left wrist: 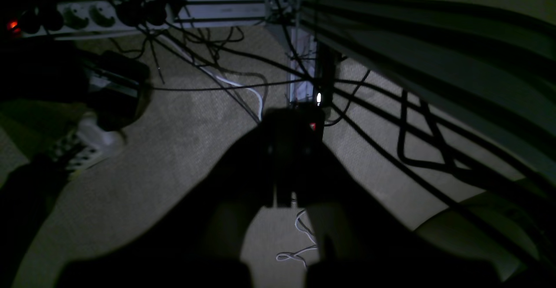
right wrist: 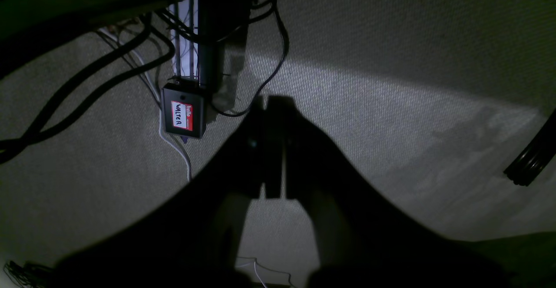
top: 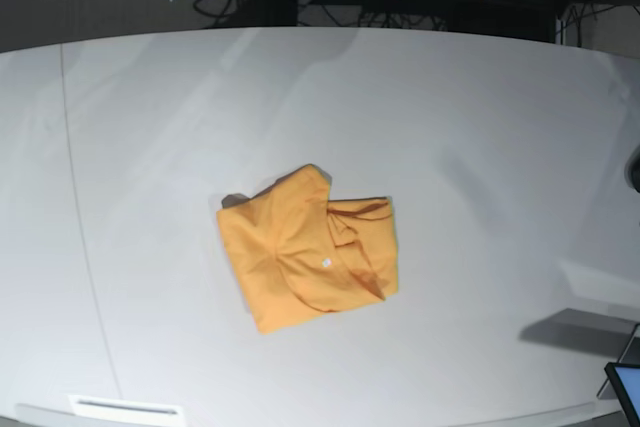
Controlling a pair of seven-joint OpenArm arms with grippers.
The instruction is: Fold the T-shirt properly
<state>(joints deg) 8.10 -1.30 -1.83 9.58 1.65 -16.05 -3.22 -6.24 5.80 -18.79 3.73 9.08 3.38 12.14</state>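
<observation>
1. I see the pale grey worktop (top: 480, 127) filling nearly all of the base view, bare apart from one garment.
2. The T-shirt (top: 300, 252) lies near the middle of the worktop, a little toward the near edge. It is bundled into a rough, crooked square with layers overlapping; a tiny white tag (top: 326, 263) shows on top.
3. Neither wrist camera shows the shirt. Both look down at dim carpet (right wrist: 391, 118) beside the worktop.
4. The left hand (left wrist: 284, 201) is a dark silhouette over the carpet; its jaws are clenched together with nothing between them.
5. The right hand (right wrist: 271, 192) looks the same from its own camera: jaws pressed together, grasping nothing.
6. Past the left hand, black cables (left wrist: 417, 149) cross the carpet, and a white power strip (left wrist: 87, 16) lies at the top left with a red light at its end.
7. By the right hand sits a small black box (right wrist: 183, 116) carrying a red-and-white name sticker.
</observation>
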